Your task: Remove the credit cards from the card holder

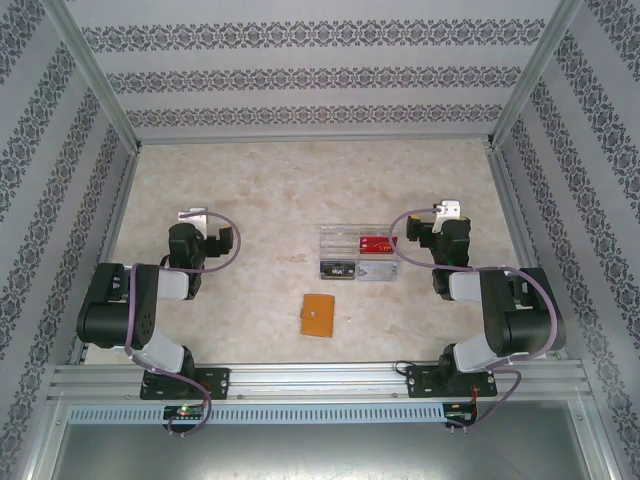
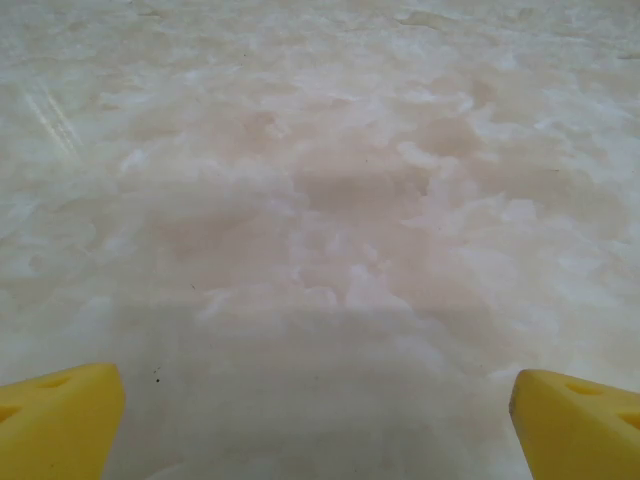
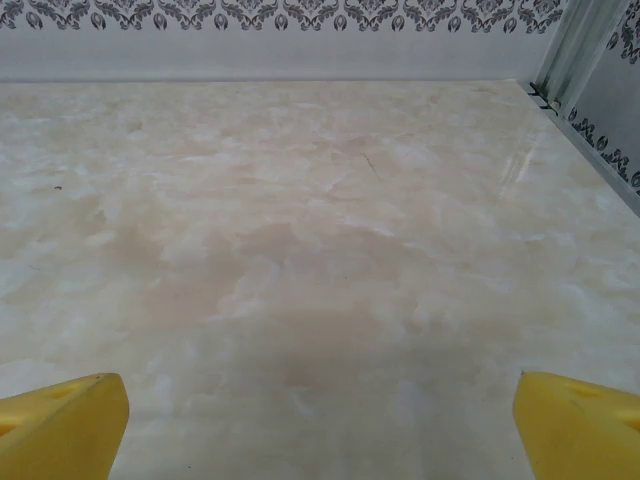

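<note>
On the pale marbled table, near its front edge and roughly midway between the two arm bases, the card holder lies flat and folded shut, a small orange-tan rectangle with nothing touching it. Its inside is hidden, so what it contains cannot be told.

Just behind it, toward the back of the table, is a clear plastic tray with several compartments. A red card lies in a compartment on the tray's right side and a black card in one at its front left. Tray and holder are near each other but apart.

The left arm reaches forward on the left side of the table, well away from the holder. The left gripper hangs over bare tabletop with its yellow fingers spread wide, one at each lower corner of the wrist view, and nothing between them.

The right arm is posed much the same on the right, its wrist just beside the tray's right end. The right gripper is likewise spread wide and empty over bare table, facing the patterned back wall.
</note>
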You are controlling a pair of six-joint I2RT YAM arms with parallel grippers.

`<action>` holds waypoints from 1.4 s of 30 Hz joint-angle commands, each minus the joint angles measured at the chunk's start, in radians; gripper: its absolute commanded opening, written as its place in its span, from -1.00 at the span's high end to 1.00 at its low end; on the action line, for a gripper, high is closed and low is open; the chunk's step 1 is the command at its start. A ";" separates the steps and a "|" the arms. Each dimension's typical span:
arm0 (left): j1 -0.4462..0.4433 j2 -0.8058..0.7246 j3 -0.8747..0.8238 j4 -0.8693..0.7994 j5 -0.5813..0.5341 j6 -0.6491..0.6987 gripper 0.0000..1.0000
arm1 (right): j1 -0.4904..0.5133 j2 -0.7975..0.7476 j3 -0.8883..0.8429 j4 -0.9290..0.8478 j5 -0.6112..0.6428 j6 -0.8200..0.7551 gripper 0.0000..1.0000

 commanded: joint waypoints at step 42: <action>-0.004 -0.003 0.020 0.025 0.021 0.023 -0.99 | -0.006 0.002 0.006 0.020 -0.042 0.005 -0.96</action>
